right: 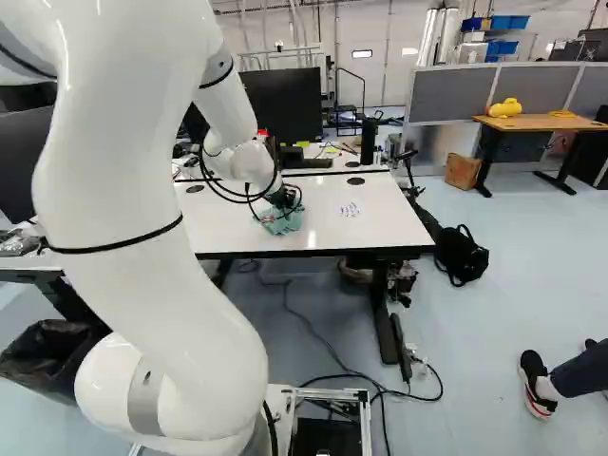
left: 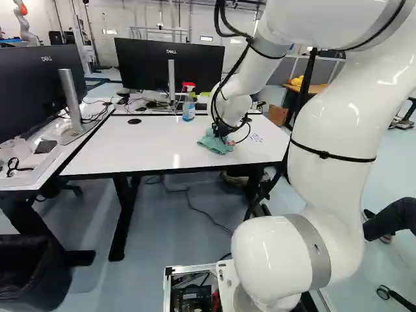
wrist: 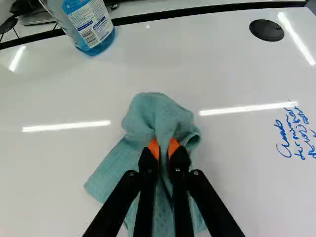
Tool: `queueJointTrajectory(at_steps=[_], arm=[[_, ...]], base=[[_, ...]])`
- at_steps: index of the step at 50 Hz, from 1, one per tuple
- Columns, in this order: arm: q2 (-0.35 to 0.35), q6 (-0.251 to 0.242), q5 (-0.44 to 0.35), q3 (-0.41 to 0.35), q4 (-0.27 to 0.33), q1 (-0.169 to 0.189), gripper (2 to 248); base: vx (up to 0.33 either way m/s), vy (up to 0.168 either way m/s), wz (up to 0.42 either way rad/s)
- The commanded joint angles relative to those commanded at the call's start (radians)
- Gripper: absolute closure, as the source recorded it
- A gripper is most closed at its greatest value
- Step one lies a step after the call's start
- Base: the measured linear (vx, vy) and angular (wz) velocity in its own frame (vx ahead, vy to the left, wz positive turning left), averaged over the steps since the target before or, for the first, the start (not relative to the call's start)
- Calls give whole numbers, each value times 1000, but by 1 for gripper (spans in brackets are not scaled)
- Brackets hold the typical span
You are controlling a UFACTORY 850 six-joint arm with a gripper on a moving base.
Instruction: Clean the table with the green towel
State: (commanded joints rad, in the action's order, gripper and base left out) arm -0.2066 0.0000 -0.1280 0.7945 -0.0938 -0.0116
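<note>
Black two-finger gripper: orange-padded fingers closed on a fold of crumpled green cloth towel. Towel: on glossy white tabletop. Blue handwriting: apart from towel. Clear plastic spray bottle, blue liquid: near tabletop's far edge.

Crumpled green towel, perhaps folded at one end, lies on white table with blue handwriting
</note>
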Motion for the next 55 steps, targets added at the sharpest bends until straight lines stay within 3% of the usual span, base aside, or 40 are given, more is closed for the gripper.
queueJointTrajectory(at_steps=[11,36,55], arm=[[9,0,0,-11,0,3,210],[109,0,0,-122,0,44,210],[138,0,0,-154,0,-2,210]], base=[[0,0,0],[0,0,0],[0,0,0]])
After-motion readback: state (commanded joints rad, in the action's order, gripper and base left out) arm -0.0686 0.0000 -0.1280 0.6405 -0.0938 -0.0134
